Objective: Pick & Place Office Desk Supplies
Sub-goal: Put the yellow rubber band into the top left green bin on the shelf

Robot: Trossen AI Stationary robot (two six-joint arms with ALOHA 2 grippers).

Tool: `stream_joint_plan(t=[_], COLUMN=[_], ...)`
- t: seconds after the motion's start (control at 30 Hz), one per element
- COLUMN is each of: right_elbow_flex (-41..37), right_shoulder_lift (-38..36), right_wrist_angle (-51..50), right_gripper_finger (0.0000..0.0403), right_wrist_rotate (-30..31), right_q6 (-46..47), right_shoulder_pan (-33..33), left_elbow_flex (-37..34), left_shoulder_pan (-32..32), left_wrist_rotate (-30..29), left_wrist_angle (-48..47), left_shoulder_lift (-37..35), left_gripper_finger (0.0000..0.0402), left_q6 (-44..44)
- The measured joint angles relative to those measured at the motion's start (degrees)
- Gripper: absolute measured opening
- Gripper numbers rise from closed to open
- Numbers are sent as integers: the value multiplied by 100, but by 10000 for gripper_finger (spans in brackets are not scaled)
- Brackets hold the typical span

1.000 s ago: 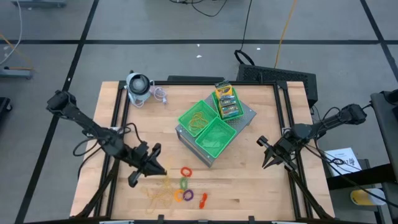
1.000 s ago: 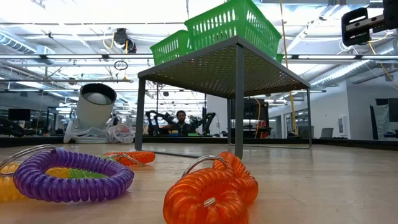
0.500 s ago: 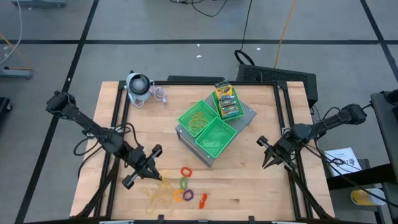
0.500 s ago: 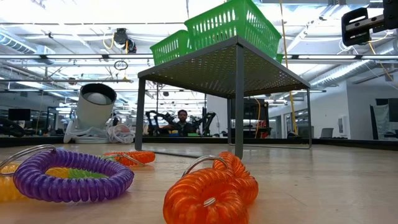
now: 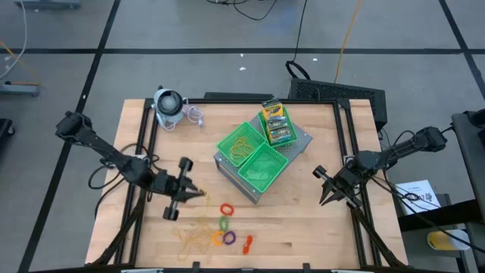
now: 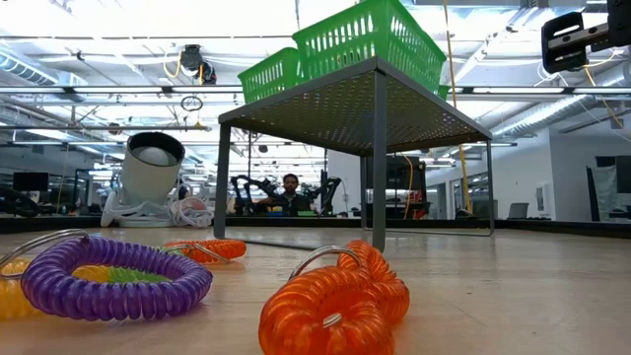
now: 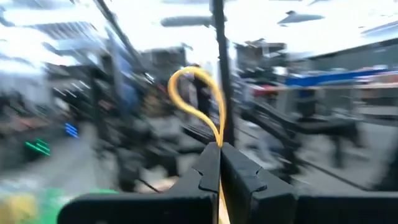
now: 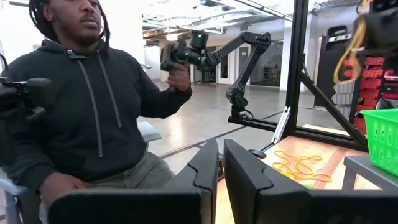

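Note:
My left gripper [image 5: 197, 194] hovers over the table's left-middle, shut on a thin tan-yellow rubber band [image 7: 194, 93]. More rubber bands [image 5: 193, 235] lie tangled near the near edge. Beside them lie red [image 5: 226, 208], green [image 5: 224, 223], orange [image 5: 218, 238] and purple [image 5: 229, 237] coil rings. In the low view the purple ring [image 6: 108, 276] and an orange ring [image 6: 335, 301] lie close up. The card boxes [image 5: 275, 123] sit in the far green tray, and some bands [image 5: 242, 144] lie in the left tray. My right gripper [image 5: 324, 189] waits shut at the table's right side. My left gripper pinches the rubber band between its two shut fingertips [image 7: 219, 149]. A loop of the band [image 7: 211, 118] stands out past the tips, slack and curled. The band is lifted clear of the table. The right wrist view shows it dangling from the gripper [image 8: 343, 62].
Three green trays [image 5: 261, 163] stand on a raised grey base [image 6: 380, 108] at the table's middle. A grey-white round gadget [image 5: 168, 106] sits at the far left corner. A person in a dark hoodie [image 8: 81, 106] sits beyond the table's near side.
My left gripper has risen from the rubber band tangle and drawn toward the far edge, turning about its wrist, with one band pinched and lifted clear. The right arm has kept still.

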Motion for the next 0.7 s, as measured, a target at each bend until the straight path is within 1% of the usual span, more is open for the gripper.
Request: stream_joint_plan(t=[0.07,0.17,0.23,0.33,0.4,0.5,0.6,0.7], right_elbow_flex=[-1,-1,0,-2,-1,-2,0,0], right_shoulder_lift=[1,1,0,2,0,1,2,2], right_wrist_angle=[-1,0,0,0,0,0,0,0], right_gripper_finger=[20,20,20,20,20,20,20,20], right_wrist_rotate=[0,0,0,0,-1,-2,0,0], right_q6=[0,1,-1,1,0,0,1,0], right_shoulder_pan=[-1,-1,-1,0,-1,0,-1,-1], left_elbow_flex=[0,0,6,182,381,763,1221,1535], left_shoulder_pan=[159,497,770,1222,1534,1958,2309,2578], left_wrist_rotate=[-103,-122,-125,-136,-136,-177,-228,-228], left_wrist_angle=[322,712,908,907,691,75,-487,-895], left_shoulder_lift=[-2,-2,-2,0,40,252,596,1017], left_gripper_finger=[7,8,8,9,9,9,9,10], left_q6=[371,564,534,318,108,-128,-224,-384])
